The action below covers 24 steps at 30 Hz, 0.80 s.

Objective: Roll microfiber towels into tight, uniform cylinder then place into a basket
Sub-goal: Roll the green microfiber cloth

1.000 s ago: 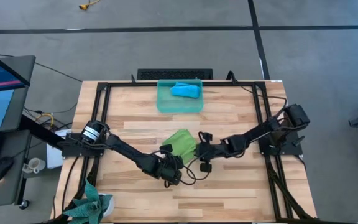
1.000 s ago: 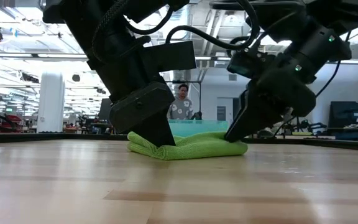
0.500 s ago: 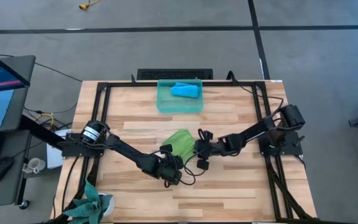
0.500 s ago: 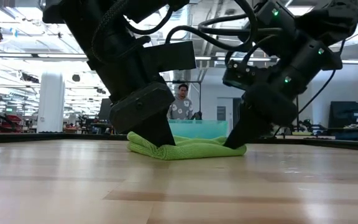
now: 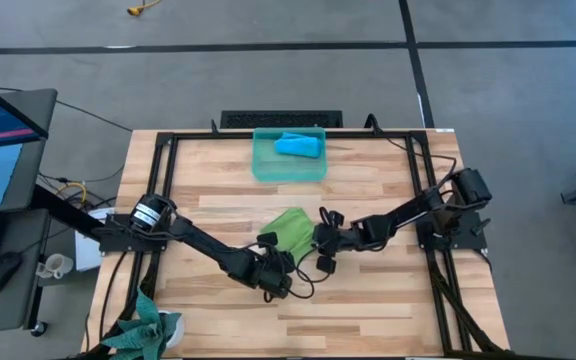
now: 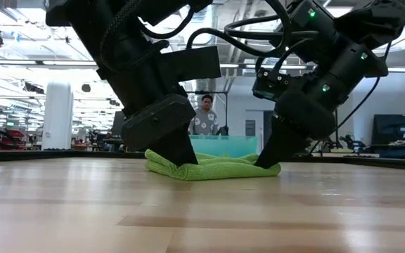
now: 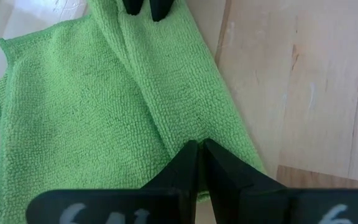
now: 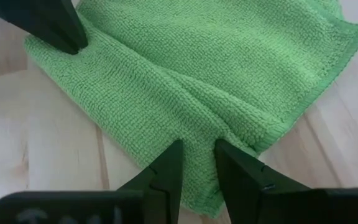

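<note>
The lime green towel (image 5: 290, 226) lies folded on the wooden table near its middle, with a raised fold running along its near side (image 7: 148, 93). My left gripper (image 5: 270, 244) is shut at the left end of that fold. My right gripper (image 5: 315, 237) is part open astride the fold's right end. The teal basket (image 5: 268, 165) stands at the table's far edge, and the sky blue towel (image 5: 298, 145) lies rolled inside it. My left gripper has its shut fingertips (image 7: 188, 155) on the end of the towel's raised fold (image 7: 176, 134), slanting down from the near left. Whether cloth sits between the tips cannot be told. The towel lies on the table. My right gripper has the raised fold (image 8: 199, 127) between its two fingers (image 8: 166, 165), near the towel's right edge. The fingers slant down from the right and straddle the fold. The towel rests on the table, slack.
Black frame rails (image 5: 164, 190) run along the table's left, right and far sides. A dark teal-green bundle (image 5: 143, 325) sits at the near left corner. A person (image 6: 204, 116) stands in the room beyond the far edge. Bare wood lies on the near side of the towel.
My right gripper has rolled about its own pointing line and settled slightly lower at the towel's right end, staying on the fold. The towel and my left gripper have kept still.
</note>
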### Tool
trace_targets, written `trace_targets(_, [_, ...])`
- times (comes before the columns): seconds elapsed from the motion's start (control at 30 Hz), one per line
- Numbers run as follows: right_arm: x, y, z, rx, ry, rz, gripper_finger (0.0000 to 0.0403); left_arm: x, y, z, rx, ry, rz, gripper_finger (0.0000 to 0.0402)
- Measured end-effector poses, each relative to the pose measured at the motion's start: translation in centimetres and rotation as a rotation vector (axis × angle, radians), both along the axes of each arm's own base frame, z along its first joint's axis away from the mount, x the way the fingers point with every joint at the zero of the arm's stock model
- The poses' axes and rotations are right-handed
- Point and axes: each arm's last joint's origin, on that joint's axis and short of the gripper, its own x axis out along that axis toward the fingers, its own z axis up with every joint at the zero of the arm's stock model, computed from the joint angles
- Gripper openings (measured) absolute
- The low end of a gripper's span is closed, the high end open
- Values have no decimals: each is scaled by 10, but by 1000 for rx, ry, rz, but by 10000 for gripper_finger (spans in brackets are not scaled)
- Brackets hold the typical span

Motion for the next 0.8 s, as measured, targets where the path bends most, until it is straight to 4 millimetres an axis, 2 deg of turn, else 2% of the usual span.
trace_targets(0.37, [-3, 5, -1, 60, 23, -36, 120, 0, 0, 0, 21, 10, -22, 22])
trace_targets(0.8, [-13, 33, -2, 129, 25, -39, 120, 0, -2, 0, 56, 40, -112, 22])
